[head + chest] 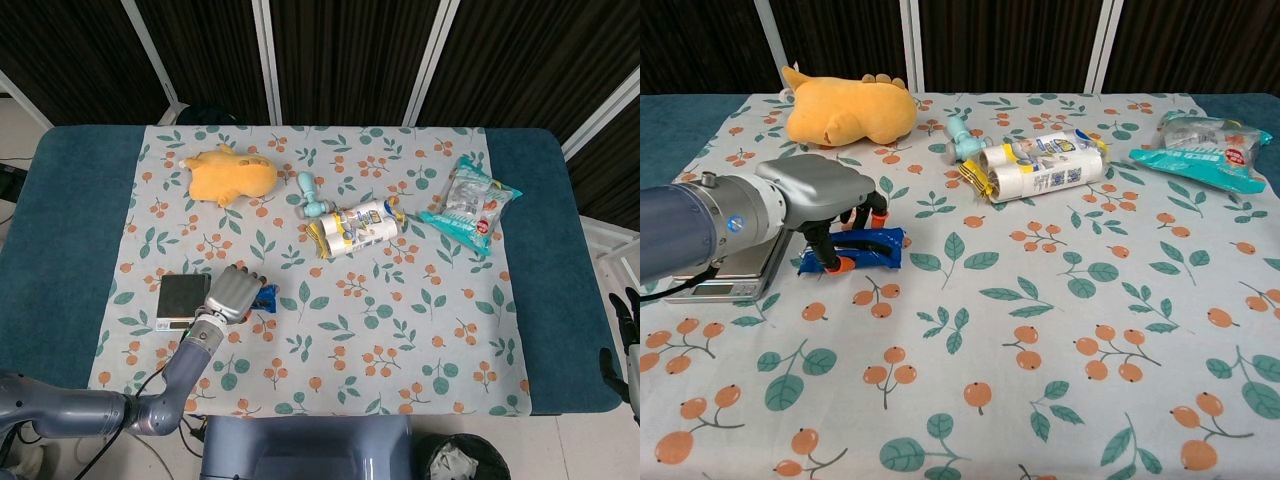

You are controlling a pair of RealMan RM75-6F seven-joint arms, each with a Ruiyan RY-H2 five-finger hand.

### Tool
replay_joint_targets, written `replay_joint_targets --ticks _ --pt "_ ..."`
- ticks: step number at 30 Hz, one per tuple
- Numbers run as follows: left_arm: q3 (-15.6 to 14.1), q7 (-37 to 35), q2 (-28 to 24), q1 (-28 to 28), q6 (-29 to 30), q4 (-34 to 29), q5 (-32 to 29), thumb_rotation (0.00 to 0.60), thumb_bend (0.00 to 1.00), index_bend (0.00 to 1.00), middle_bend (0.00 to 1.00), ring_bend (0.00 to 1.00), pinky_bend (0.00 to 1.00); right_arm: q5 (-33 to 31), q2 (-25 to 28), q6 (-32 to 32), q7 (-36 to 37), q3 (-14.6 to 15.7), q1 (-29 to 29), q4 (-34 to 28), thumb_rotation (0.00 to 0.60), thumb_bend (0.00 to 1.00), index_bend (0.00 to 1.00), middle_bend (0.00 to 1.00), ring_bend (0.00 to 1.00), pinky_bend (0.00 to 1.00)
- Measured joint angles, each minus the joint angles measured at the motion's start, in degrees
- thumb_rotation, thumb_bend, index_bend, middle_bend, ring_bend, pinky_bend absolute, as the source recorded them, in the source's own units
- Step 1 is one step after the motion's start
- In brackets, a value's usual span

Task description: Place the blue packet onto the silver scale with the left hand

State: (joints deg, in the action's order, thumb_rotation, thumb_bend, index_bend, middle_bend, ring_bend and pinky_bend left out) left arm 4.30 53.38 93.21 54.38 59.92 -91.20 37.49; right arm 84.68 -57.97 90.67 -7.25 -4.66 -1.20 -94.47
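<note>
The blue packet (872,247) lies flat on the floral cloth, just right of the silver scale (736,279). My left hand (820,200) is down over the packet's left part: the thumb presses its near edge and the other fingers curl over its far edge, pinching it. In the head view the left hand (232,293) hides most of the blue packet (266,295), and the scale (181,298) shows right beside it on the left. My right hand (628,318) hangs off the table's right edge, mostly cut off by the frame.
An orange plush toy (230,177) lies at the back left. A small teal toy (310,196) and a white-and-yellow wrapped pack (358,227) sit mid-table. A teal snack bag (468,207) is at the back right. A cable runs from my left arm's wrist.
</note>
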Motion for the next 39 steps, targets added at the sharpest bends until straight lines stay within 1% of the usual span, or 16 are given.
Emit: replay_joint_targets --ticks 5,11,16,21,25,30,35,39 --pt "0.14 -0.93 -1.69 -0.36 1.02 -1.61 1.47 0.600 0.34 0.40 0.49 0.35 0.41 0.20 -0.02 0.00 -0.07 0.08 0.02 -0.06 0.600 0.56 0.06 0.05 0.05 0.00" --pt "-0.61 -3.44 -6.33 -2.01 2.59 -4.91 5.85 0.600 0.34 0.41 0.49 0.35 0.41 0.47 -0.04 0.17 -0.21 0.16 -0.03 -0.22 0.600 0.56 0.06 0.05 0.05 0.00" --pt "-3.41 -8.37 -13.30 -4.91 2.64 -6.98 12.27 0.600 0.34 0.41 0.49 0.35 0.41 0.67 -0.15 0.21 -0.75 0.25 -0.02 -0.39 0.600 0.56 0.06 0.05 0.05 0.00" --pt "-6.42 -15.14 -19.34 -8.42 2.24 -6.93 18.42 0.600 0.34 0.41 0.49 0.35 0.41 0.80 -0.55 -0.18 -1.57 0.44 0.15 -0.41 0.600 0.56 0.06 0.05 0.05 0.00" --pt "-7.92 -19.05 -21.04 -10.35 1.35 -5.31 21.09 0.600 0.34 0.41 0.48 0.35 0.41 0.88 -0.82 -0.39 -2.09 0.57 0.25 -0.45 0.600 0.56 0.06 0.05 0.05 0.00" --pt "-9.18 -22.15 -21.25 -11.99 -0.23 -1.47 23.64 0.600 0.34 0.40 0.47 0.35 0.41 0.91 -0.91 -0.14 -2.44 0.55 0.17 -0.62 0.600 0.56 0.06 0.05 0.05 0.00" --pt "-9.23 -23.90 -19.91 -12.85 -1.79 1.69 24.67 0.600 0.34 0.40 0.47 0.35 0.41 0.85 -0.81 -0.11 -2.29 0.51 0.14 -0.68 0.600 0.56 0.06 0.05 0.05 0.00" --pt "-8.56 -24.32 -18.16 -13.06 -2.94 3.70 24.93 0.600 0.33 0.39 0.47 0.35 0.41 0.81 -0.77 -0.21 -2.19 0.50 0.17 -0.59 0.600 0.56 0.06 0.05 0.05 0.00"
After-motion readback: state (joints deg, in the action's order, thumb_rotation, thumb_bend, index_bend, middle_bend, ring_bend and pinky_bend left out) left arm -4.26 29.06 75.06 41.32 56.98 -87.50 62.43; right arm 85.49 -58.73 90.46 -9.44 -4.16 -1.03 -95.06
